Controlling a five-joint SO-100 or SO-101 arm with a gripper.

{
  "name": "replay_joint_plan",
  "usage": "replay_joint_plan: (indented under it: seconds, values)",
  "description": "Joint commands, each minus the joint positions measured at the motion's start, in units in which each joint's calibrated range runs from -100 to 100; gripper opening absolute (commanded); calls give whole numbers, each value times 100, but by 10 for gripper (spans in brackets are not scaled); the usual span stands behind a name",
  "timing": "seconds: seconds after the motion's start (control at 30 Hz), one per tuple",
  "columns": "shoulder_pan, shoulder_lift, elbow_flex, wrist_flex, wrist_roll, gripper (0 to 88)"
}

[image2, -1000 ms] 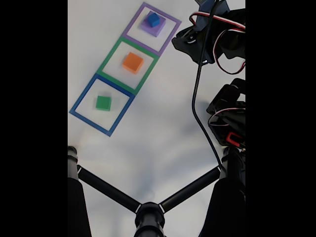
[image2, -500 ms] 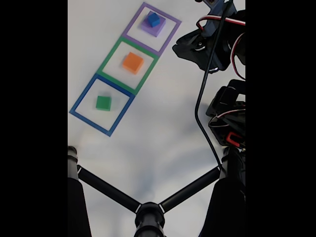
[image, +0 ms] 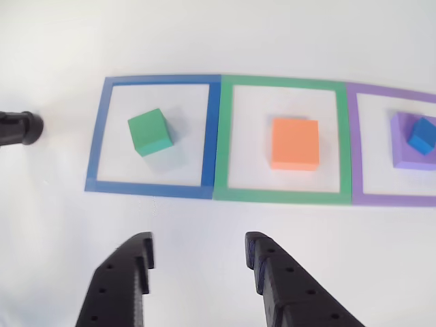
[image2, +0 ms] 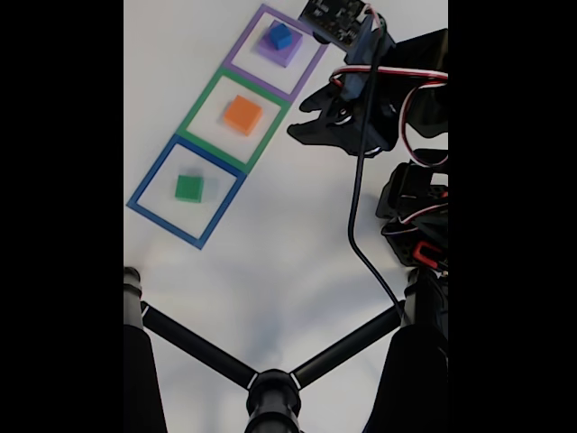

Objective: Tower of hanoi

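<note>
A: Claw state? Progress?

B: Gripper (image: 197, 262) is seen spread, nothing pinched, hovering short of the frames. Green cube (image: 150, 131) is sat in blue square (image: 95, 163), orange block (image: 294, 143) in green square (image: 283, 195), blue cube (image: 422, 135) stacked on purple block (image: 403, 157), far right.

A: Left?

B: Most restacking, it's judged. Purple square (image: 357, 150) is cut off at edge.

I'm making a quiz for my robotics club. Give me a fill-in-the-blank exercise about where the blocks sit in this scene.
1. The green block lies inside the ____ square outline.
2. The orange block lies inside the ____ square outline.
3. The small blue block rests on top of a ____ block.
4. The gripper has its jaws ____, holding nothing.

Missing words: blue; green; purple; open
</note>
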Motion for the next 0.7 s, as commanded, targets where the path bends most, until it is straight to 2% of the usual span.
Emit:
replay_joint_plan:
  seconds: [0.0, 0.13, 0.37, 0.53, 0.67]
  values:
    - [-164, -288, 1149, -1111, 807, 224]
    - [-362, -352, 2212, -2203, 1762, 216]
    - [-583, -39, 4175, -4988, 1781, 239]
    - [-614, 682, 5374, -7383, 1781, 323]
    - [-667, 1403, 5765, -8597, 1781, 327]
